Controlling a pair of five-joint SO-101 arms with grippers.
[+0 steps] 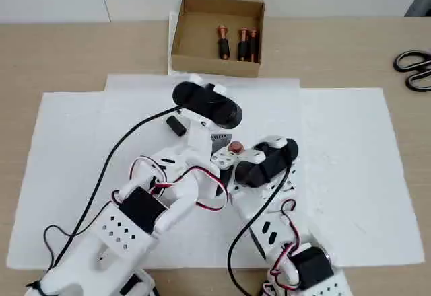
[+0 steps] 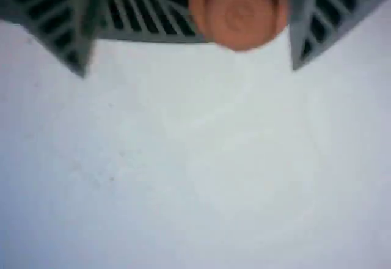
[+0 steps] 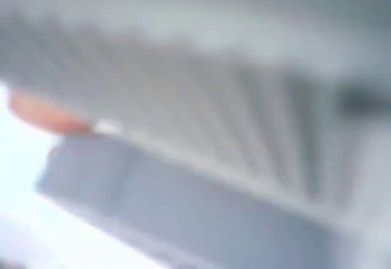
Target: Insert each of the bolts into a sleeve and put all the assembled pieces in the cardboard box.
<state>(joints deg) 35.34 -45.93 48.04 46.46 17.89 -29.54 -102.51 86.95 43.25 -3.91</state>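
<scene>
An orange bolt [image 1: 235, 148] shows its round head at the middle of the white sheet, where the two arms meet. My left gripper [image 1: 219, 141] hangs over it, open: in the left wrist view the bolt head [image 2: 238, 11] sits between the grey ribbed fingers [image 2: 79, 30], close to one and apart from the other. My right gripper [image 1: 234, 157] is right beside the bolt, whose orange [image 3: 43, 113] shows at the edge of the right wrist view. The cardboard box [image 1: 182, 40] at the back holds three assembled pieces [image 1: 237, 43].
A white sheet [image 1: 350, 175] covers most of the table. Black scissors [image 1: 414, 69] lie at the far right edge. Both arms' cables [image 1: 108, 168] trail across the near half. The sheet has free room left and right of the arms.
</scene>
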